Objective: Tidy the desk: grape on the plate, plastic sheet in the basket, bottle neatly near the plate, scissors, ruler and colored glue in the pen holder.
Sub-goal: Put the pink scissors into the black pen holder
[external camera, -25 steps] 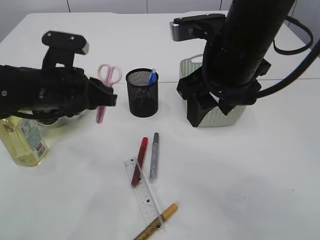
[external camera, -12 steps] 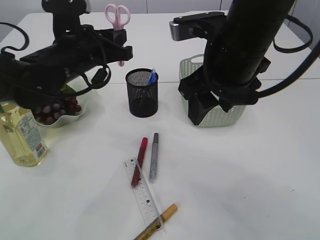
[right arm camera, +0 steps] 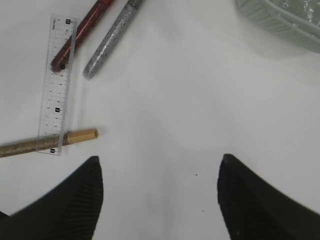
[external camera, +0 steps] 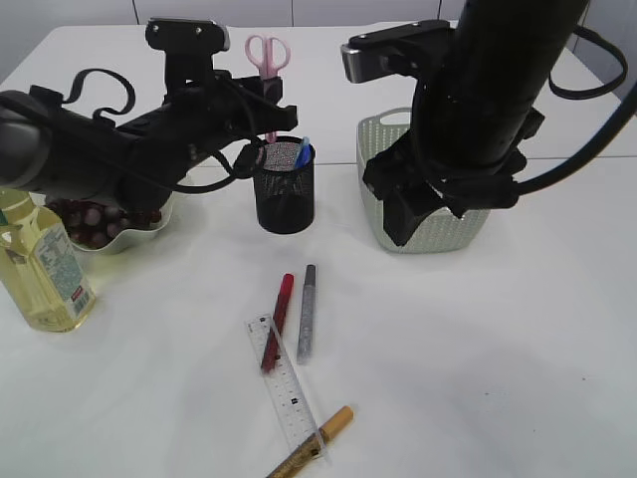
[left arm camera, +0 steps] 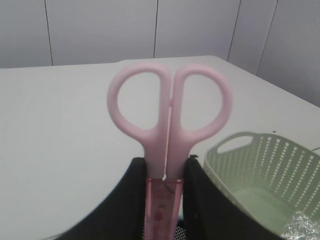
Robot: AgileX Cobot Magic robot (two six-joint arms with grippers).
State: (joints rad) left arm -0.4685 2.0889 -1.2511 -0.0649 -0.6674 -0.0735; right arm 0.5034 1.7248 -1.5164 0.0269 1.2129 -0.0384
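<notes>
**Scissors held over the pen holder**

Left tool (external camera: 261,100) pinches pink scissors (external camera: 267,55) upright above the black pen holder (external camera: 284,185) in the exterior view. Left wrist view: fingers (left arm camera: 135,200) clamp the blades below the handles. Right wrist view: right tool (right arm camera: 159,192) spread above the worktop (right arm camera: 165,100), ruler (right arm camera: 58,85) nearby.

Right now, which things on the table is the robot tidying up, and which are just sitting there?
Part of the job:
- pink scissors, held in the left gripper
- pen holder
- ruler
- glue sticks: red, silver, gold
- basket
- bottle
- grapes

Just sitting there:
- blue pen, already in the holder
</notes>
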